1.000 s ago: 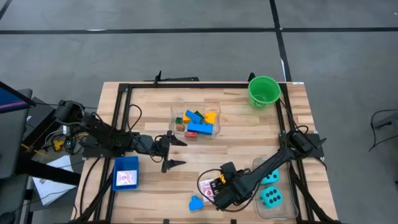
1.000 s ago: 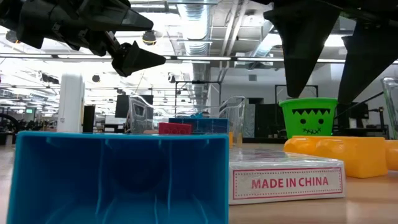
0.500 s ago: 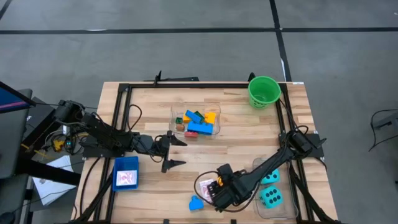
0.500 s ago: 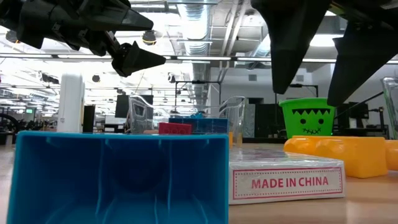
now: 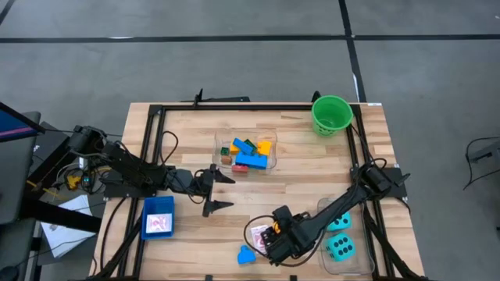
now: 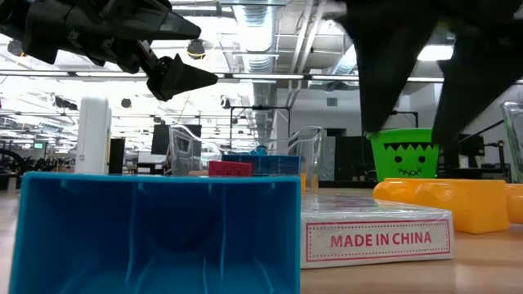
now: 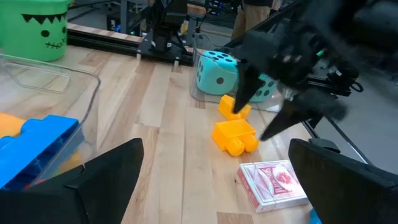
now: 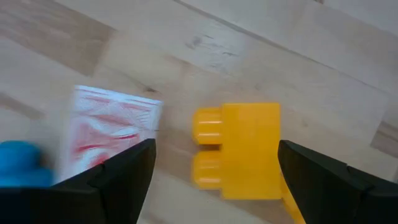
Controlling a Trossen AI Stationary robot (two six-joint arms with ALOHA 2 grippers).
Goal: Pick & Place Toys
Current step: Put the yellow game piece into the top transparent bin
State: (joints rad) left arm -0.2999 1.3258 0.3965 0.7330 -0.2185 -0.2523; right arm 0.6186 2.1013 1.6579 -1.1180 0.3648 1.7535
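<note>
My right gripper point(image 5: 273, 239) is open and points steeply down above a yellow brick point(image 8: 239, 152) lying on the table. Its fingers stand on either side of the brick and clear above it point(image 6: 449, 200). A red-and-white card pack point(image 8: 112, 130) lies flat beside the brick, and a blue brick point(image 5: 247, 254) sits nearer the front edge. My left gripper point(image 5: 222, 191) hovers open over the table's middle left, with nothing between its fingers. Two teal dice point(image 5: 341, 238) sit in a clear tub at the right.
A clear tub point(image 5: 246, 152) of blue, yellow and red bricks stands at mid table. A green bucket point(image 5: 331, 115) is at the far right corner. A blue tray point(image 5: 158, 216) holding a card sits near the left edge. A second yellow brick point(image 7: 229, 107) lies by the dice tub.
My right gripper's fingers have swung a little toward the table's left, above the yellow brick. They stay open and off the brick. No toy has moved.
</note>
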